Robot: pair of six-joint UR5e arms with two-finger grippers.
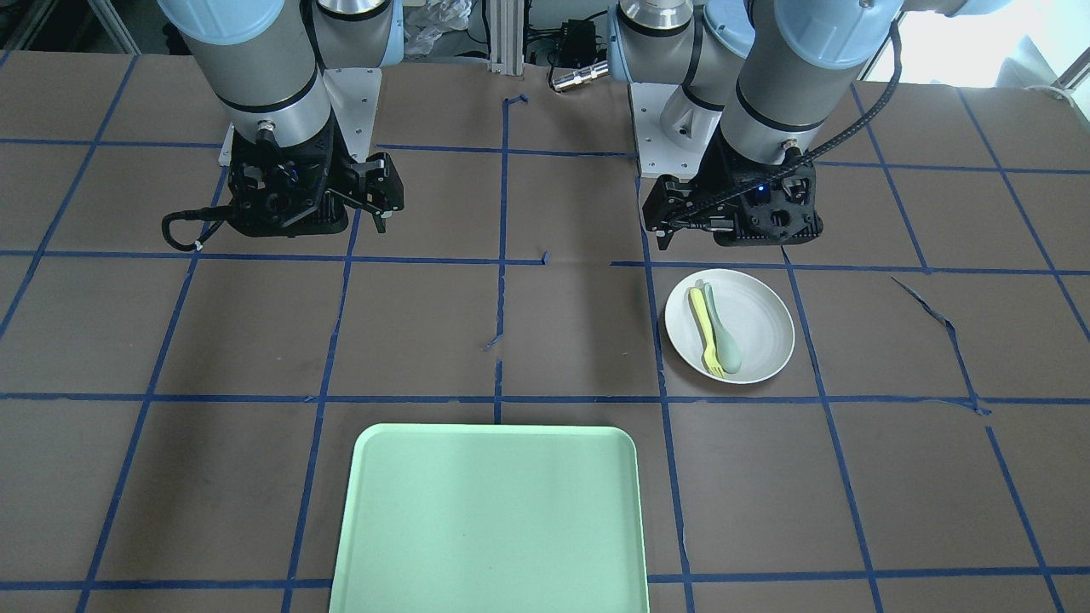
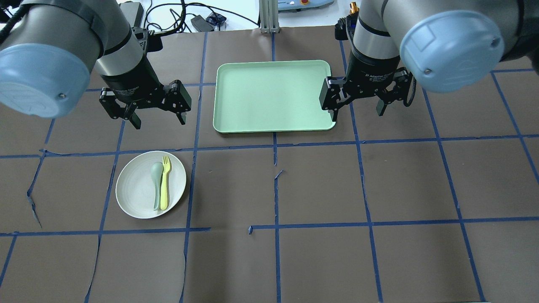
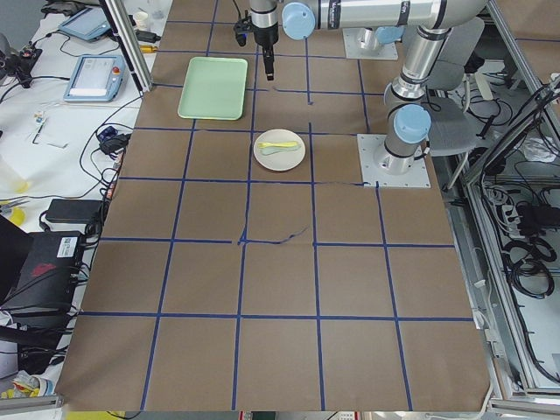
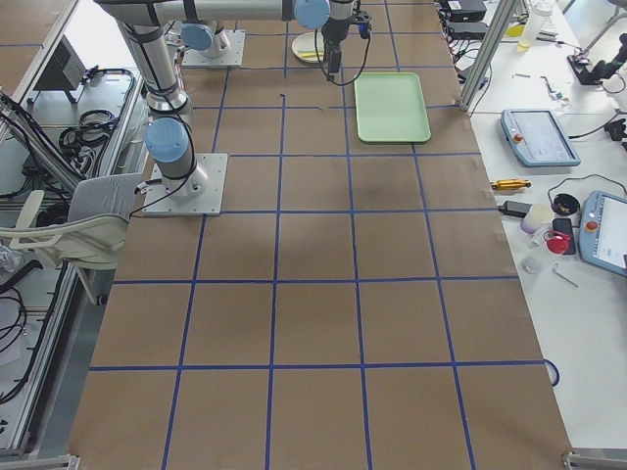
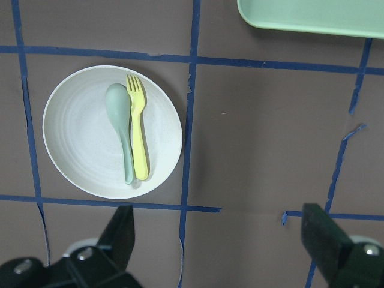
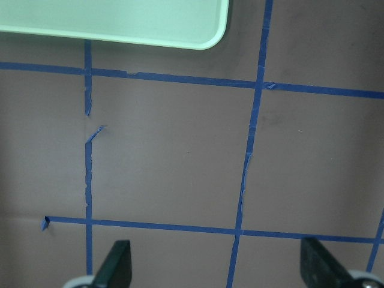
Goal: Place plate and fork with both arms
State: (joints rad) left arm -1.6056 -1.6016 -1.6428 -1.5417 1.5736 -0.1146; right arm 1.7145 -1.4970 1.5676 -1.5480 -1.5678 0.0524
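Presently, left tool and right tool both open and empty above the worktop, fork in the plate touching the spoon, tray well apart: likely risks, spoon pinched up with fork, plate tilted by a rim-only grasp.

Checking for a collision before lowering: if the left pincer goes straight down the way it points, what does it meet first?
The left pincer would probably land on bare table beside the plate: in its wrist view the plate sits outside the gap between its open fingers. Depth is unclear.
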